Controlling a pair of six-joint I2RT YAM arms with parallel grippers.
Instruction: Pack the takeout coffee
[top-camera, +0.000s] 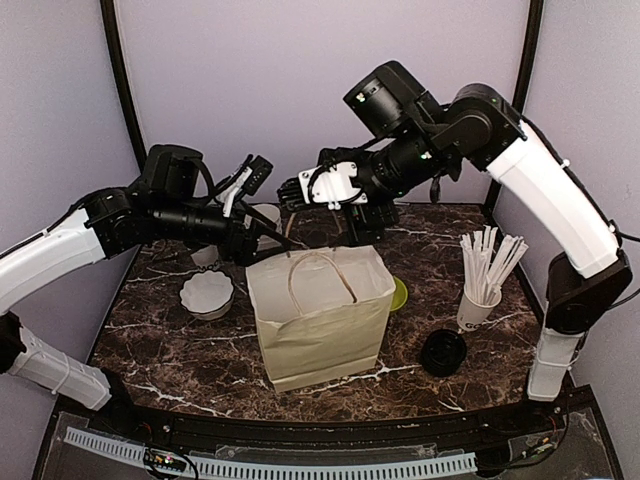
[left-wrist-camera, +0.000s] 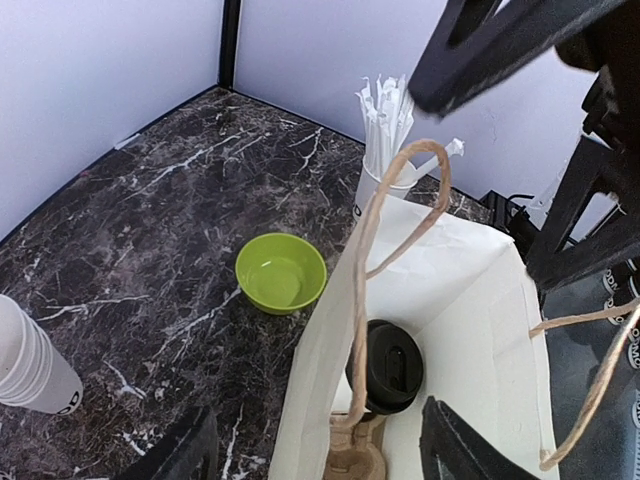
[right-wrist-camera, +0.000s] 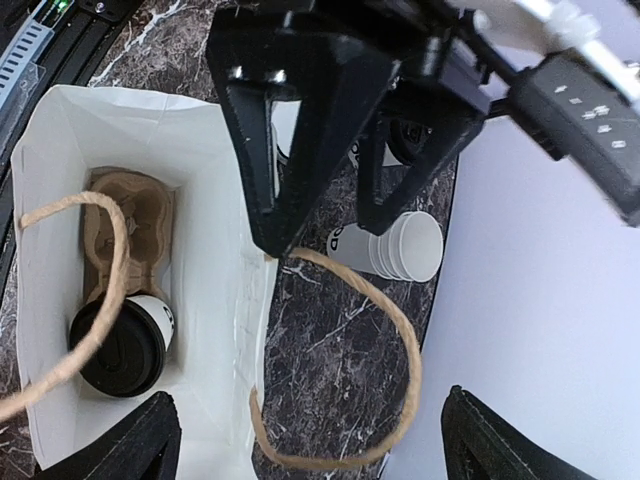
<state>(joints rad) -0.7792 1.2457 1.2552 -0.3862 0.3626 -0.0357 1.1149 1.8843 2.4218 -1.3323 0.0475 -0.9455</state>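
1 cup in view: we see a takeout coffee (right-wrist-camera: 120, 352), white with a black lid, standing upright in an end slot of a cardboard carrier (right-wrist-camera: 132, 210) at the bottom of the paper bag (top-camera: 320, 325).
Bag: it stands open-mouthed in the middle of the bench (top-camera: 180, 355), with its twine handles (left-wrist-camera: 360, 280) looping loose above the rim.
Left fingers: the left fingers (left-wrist-camera: 185, 450) are part open with nothing between them, and they hang over the bag mouth.
Right fingers: the right fingers (right-wrist-camera: 135, 440) are wide open and empty, beside the bag's far side and over 1 handle loop.
Key relation: the cup lies below and to the right of the left fingers, lid up, its long axis vertical. From the right fingers it sits off to 1 side, but we judge the right arm the nearer.
Next move, as we read it: any lift out must clear the handle loop rising between the left fingers.
Progress: the carrier's other visible slots look empty, so we judge the packing unfinished.
Hidden: in the right wrist view the left fingers cover something white with dark lettering near the stack of empty cups (right-wrist-camera: 395, 245). We cannot tell whether it is a 2nd coffee.
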